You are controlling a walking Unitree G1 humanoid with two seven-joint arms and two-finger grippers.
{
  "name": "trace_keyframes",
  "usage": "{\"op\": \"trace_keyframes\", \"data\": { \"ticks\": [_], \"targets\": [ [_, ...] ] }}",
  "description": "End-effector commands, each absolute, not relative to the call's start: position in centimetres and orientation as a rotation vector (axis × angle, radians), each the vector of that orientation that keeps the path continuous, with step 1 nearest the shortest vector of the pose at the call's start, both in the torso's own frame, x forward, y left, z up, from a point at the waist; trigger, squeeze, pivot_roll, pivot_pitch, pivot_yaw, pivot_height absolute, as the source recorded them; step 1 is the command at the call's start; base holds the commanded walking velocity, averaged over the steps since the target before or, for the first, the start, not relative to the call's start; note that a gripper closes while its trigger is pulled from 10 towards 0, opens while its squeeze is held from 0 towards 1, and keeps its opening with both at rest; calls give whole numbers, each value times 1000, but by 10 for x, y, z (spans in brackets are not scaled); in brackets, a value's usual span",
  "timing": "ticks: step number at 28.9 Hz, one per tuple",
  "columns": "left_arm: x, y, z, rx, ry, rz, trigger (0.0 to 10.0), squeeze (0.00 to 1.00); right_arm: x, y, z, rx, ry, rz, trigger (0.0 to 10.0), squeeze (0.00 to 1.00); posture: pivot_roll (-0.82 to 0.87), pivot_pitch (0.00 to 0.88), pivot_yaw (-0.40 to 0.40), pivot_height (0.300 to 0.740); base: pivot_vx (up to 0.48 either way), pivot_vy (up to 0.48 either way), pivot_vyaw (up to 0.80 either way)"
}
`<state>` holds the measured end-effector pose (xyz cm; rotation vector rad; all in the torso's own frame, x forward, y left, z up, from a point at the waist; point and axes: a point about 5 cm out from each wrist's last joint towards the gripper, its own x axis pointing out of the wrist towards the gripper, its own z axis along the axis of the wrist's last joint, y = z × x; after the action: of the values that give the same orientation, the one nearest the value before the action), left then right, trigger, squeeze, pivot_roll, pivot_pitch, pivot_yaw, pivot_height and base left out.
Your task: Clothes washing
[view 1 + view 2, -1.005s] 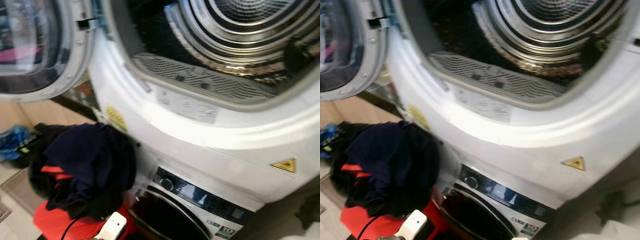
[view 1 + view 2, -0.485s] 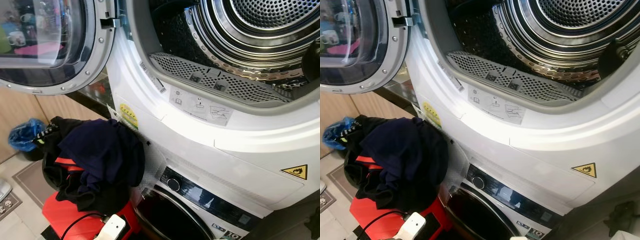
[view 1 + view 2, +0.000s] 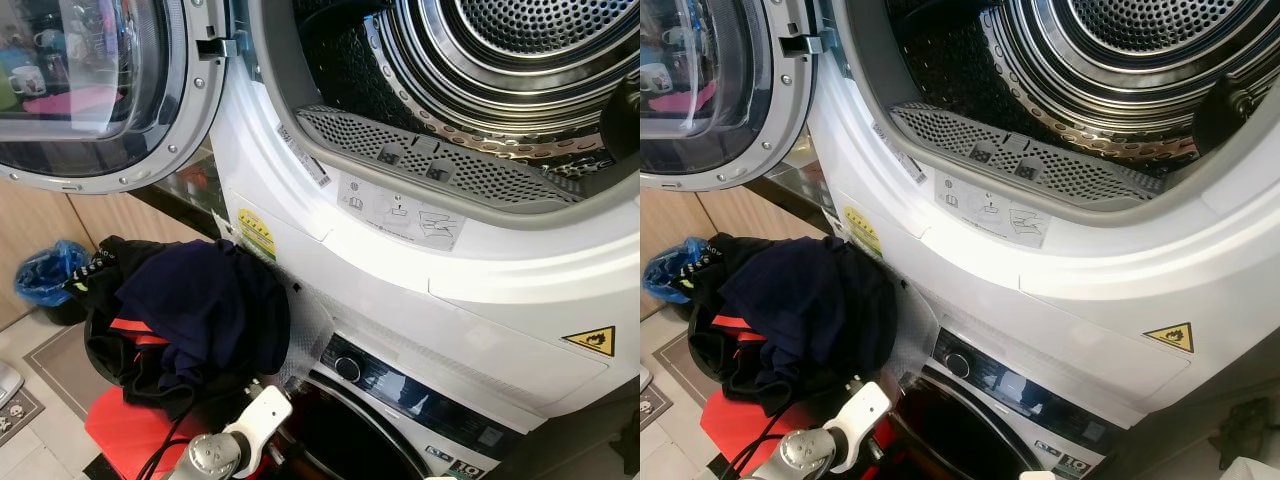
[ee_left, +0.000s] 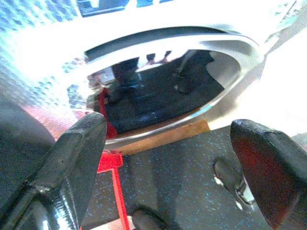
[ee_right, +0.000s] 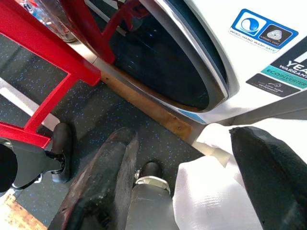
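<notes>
A heap of dark navy and black clothes (image 3: 190,310) lies on a red stool (image 3: 125,430) to the left of the stacked machines. Above it the dryer's drum (image 3: 520,60) gapes, its round door (image 3: 90,90) swung out to the left. The washer's dark glass door (image 4: 163,96) is below and closed. My left arm (image 3: 235,445) rises at the bottom edge, just under the heap. My left gripper (image 4: 168,129) is open and holds nothing, facing the washer door. My right gripper (image 5: 184,139) is open too, low over the floor beside a white cloth (image 5: 211,191).
A blue bag (image 3: 45,275) sits on the floor by the wooden wall at the left, with a grey mat (image 3: 60,365) in front of it. The red stool's legs (image 5: 53,52) stand close to the washer's front. The dark speckled floor (image 5: 110,110) lies beneath.
The blur has gone and the camera has tilted slightly. My left arm has come up from the bottom edge toward the clothes heap. The clothes have not moved.
</notes>
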<state>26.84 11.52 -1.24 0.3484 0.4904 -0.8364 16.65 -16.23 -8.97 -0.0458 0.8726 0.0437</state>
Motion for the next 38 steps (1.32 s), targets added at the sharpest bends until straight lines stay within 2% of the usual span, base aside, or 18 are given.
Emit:
{"op": "trace_keyframes", "data": {
  "ticks": [1,4,10,15,17,20,23,25,27,28,32,38],
  "targets": [
    [265,103,0,336,405,-1046,10000,0,160,-161,-93,-35,893,38,10000,0,16,76,-35,740,0,0,0],
    [263,88,30,383,219,-1236,10000,0,157,-160,-94,-39,904,50,10000,0,29,74,-35,740,0,0,0],
    [253,59,70,423,-32,-1287,10000,0,157,-157,-94,-38,905,56,10000,0,30,68,-23,740,0,0,0],
    [229,48,76,402,-79,-1323,10000,0,157,-156,-94,-36,906,59,10000,0,29,70,-20,740,0,0,0],
    [227,46,80,451,-104,-1318,10000,0,155,-156,-95,-37,910,59,10000,0,33,75,-19,740,0,0,0],
    [233,49,92,558,-147,-1247,10000,0,154,-156,-96,-37,915,58,10000,0,37,75,-18,740,0,0,0],
    [239,50,108,653,-205,-1099,10000,0,153,-155,-96,-37,917,59,10000,0,43,81,-16,740,0,0,0],
    [242,51,110,662,-196,-1030,10000,0,153,-155,-96,-37,917,59,10000,0,43,81,-16,740,0,0,0],
    [249,57,115,664,-150,-816,10000,0,154,-155,-96,-38,918,56,10000,0,42,88,-18,740,0,0,0],
    [249,57,115,664,-150,-816,10000,0,154,-155,-96,-38,918,56,10000,0,42,88,-18,740,0,0,0],
    [270,75,121,716,-112,-548,10000,0,154,-156,-96,-40,917,54,10000,0,42,92,-20,740,0,0,0],
    [280,85,126,769,-99,-362,10000,0,155,-158,-95,-43,915,44,10000,0,44,93,-19,740,0,0,0]
  ]
}}
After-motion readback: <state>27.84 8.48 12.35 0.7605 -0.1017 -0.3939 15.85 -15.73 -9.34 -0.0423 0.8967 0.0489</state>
